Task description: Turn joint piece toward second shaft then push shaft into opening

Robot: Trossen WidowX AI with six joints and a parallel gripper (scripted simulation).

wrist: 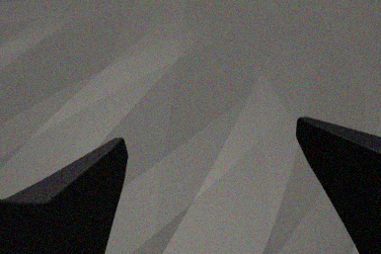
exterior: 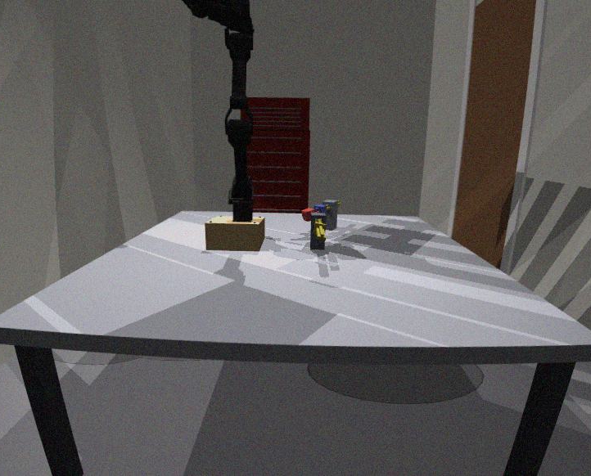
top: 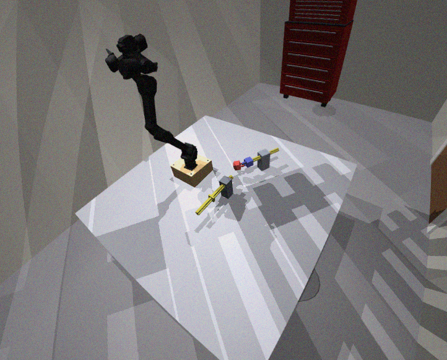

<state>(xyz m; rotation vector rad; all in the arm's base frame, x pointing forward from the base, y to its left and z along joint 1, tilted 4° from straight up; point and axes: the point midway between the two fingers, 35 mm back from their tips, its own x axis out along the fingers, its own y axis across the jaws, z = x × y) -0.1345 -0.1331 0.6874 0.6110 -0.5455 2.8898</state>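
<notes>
One shaft in the nearer block (top: pixel 226 188) (exterior: pixel 317 235) on the bench (top: pixel 146 247) (exterior: pixel 295 353): second shaft (top: pixel 216 192) (exterior: pixel 320 230), yellow, collar (top: pixel 212 198) on its long outer part. Its inner tip stops short of the red joint piece (top: pixel 236 165) (exterior: pixel 307 213), near but apart.

Joint piece sits past that tip, hinged beside a blue piece (top: pixel 248 161) (exterior: pixel 320 208) on the fixed shaft (top: pixel 275 150) (exterior: pixel 339 203), which runs through the farther block (top: pixel 263 160) (exterior: pixel 330 217). Opening too small to read; joint piece looks roughly in line with the fixed shaft, so likely needs turning towards the second shaft's axis.

Gripper (top: pixel 132 57) (wrist: pixel 211 137): fingers wide, nothing between, wall beyond in the wrist view. It hangs high on the far side of the arm base (top: pixel 178 172) (exterior: pixel 233 236) from the joint piece. Next move, I judge: swing over the base and down, turning the fingers to the joint piece.
</notes>
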